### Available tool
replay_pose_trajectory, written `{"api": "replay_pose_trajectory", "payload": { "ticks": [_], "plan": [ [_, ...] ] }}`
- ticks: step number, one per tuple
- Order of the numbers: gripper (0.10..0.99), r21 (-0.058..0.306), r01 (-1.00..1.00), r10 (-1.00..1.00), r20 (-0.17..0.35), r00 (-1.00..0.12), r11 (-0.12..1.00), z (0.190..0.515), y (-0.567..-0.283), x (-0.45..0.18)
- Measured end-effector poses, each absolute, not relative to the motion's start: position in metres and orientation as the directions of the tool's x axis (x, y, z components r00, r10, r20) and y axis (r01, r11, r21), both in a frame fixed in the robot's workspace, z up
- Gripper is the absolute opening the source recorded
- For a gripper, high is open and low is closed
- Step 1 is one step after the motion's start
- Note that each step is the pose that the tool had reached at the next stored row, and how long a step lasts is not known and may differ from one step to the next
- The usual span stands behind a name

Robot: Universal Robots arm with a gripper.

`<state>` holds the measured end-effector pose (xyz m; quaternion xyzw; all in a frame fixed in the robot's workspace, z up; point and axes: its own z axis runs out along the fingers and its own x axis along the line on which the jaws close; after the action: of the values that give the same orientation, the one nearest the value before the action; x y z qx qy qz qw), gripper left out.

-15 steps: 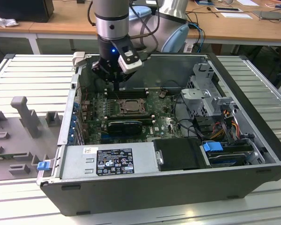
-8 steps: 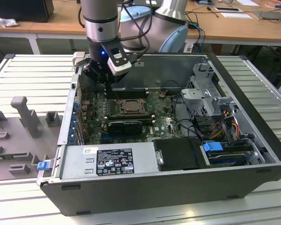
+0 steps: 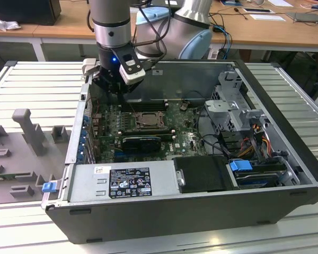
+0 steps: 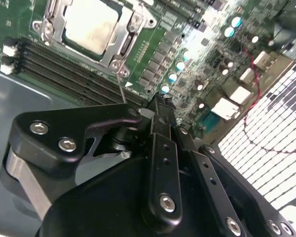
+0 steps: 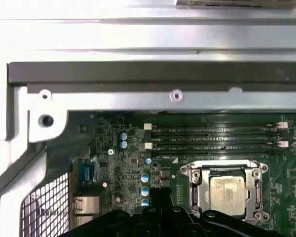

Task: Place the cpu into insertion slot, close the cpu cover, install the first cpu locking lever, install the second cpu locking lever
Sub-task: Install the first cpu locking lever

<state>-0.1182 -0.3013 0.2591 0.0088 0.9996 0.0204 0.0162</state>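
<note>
exterior view: arm is down in the open computer case [image 3: 191, 219], gripper [image 3: 114, 87] low over the board at the corner on the exterior view's left, near the back wall. the socket [image 3: 143, 120] sits just beside it toward the exterior view's right, with the black heatsink [image 3: 140, 142] in front of it. second wrist view: gripper [image 4: 155, 104] reads as closed together, and i see nothing pinched in it. the chip [image 4: 89, 24] lies flat in the socket and the metal cover frame [image 4: 124, 45] is down around it, pale face showing through the window. a thin wire lever [image 4: 120, 83] runs from the frame's corner to just beside the gripper tip; can't tell if they touch. the memory slots [image 4: 64, 74] run alongside the socket. first wrist view: gripper [image 5: 156, 195] hangs over the green board just beside the socket, not over it. chip [image 5: 227, 192] is seated, cover frame [image 5: 200, 190] lying over its edges, memory slots [image 5: 212, 138] between the socket and the case wall.
</note>
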Motion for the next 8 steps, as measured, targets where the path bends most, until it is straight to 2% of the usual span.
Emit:
{"api": "replay_pose_trajectory", "payload": {
  "ticks": [8],
  "plan": [
    [0.106,0.041,0.016,0.017,-0.032,-0.999,0.999,0.259,-0.288,-0.112]
  ]
}}
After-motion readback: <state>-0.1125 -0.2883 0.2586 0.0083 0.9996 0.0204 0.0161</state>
